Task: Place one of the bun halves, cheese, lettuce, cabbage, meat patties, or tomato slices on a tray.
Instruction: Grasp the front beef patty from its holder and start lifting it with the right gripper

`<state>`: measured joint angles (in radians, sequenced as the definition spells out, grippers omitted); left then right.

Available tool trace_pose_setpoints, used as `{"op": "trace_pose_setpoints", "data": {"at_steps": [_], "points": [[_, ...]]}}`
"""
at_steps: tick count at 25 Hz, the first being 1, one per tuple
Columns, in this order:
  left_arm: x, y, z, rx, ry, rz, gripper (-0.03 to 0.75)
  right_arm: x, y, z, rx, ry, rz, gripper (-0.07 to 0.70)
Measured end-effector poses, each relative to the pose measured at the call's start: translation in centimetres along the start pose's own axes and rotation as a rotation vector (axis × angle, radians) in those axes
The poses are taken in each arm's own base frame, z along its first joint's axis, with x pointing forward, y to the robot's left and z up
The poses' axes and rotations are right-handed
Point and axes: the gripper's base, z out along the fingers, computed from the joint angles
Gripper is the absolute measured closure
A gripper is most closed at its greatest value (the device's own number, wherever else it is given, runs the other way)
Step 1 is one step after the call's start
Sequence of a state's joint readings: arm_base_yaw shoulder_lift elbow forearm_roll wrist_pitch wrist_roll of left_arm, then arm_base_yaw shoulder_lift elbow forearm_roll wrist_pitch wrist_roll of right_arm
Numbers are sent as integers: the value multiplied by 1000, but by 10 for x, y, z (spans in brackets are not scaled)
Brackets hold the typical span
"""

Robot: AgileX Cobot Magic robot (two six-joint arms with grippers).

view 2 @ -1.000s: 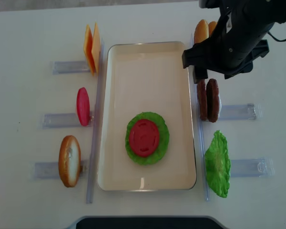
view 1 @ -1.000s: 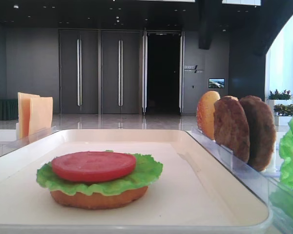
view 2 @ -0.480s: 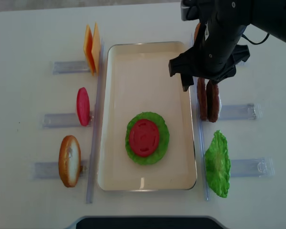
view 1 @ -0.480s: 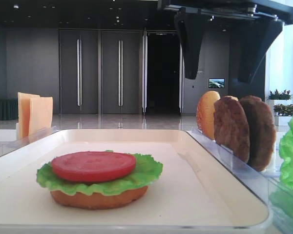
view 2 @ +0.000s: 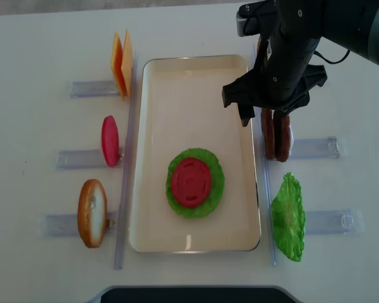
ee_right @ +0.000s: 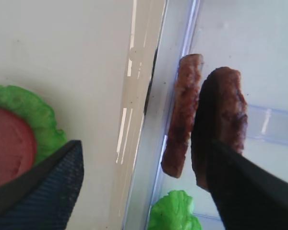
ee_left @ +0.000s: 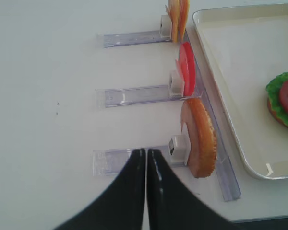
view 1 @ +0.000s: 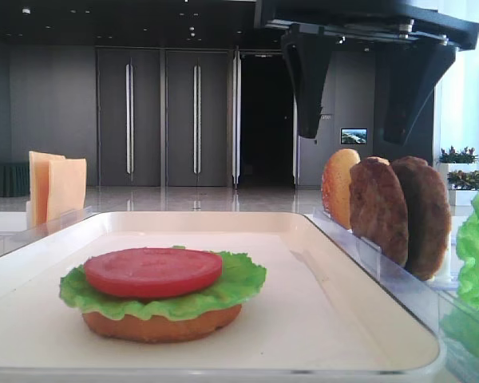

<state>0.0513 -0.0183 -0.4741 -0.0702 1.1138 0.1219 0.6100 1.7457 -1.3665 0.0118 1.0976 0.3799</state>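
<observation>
I see a white tabletop point(view 2: 38, 63), dark hall doors point(view 1: 164, 116) behind; right claw point(view 2: 266, 110) spread wide above the meat patties point(view 2: 275, 134); left claw point(ee_left: 146, 160) pinched closed.

cream tray point(view 2: 153, 158) mid table, holds bun half point(view 1: 160, 325) w/ lettuce point(view 2: 212, 189) + tomato slice point(view 2: 191, 182) stacked. 2 meat patties point(view 2: 275, 134) upright on edge, right of tray. cheese point(view 2: 121, 63), 2nd tomato point(view 2: 109, 140), bun point(view 2: 92, 212) upright on left.

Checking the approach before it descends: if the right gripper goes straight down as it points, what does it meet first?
Probably the two rough brown meat patties standing in their clear rack: the open right gripper hangs above them, though depth is unclear.
</observation>
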Motion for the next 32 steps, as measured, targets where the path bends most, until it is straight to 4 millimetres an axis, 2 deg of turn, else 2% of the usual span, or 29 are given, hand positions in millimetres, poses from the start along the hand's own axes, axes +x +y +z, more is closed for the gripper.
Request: {"op": "trace_pose_setpoints", "data": {"at_steps": [24,32], "points": [[0,0,0,0,0,0,716,-4,1,31,32,81,-47,100],[0,0,0,0,0,0,716,-8,-1,34,40,56,-51,206]]}}
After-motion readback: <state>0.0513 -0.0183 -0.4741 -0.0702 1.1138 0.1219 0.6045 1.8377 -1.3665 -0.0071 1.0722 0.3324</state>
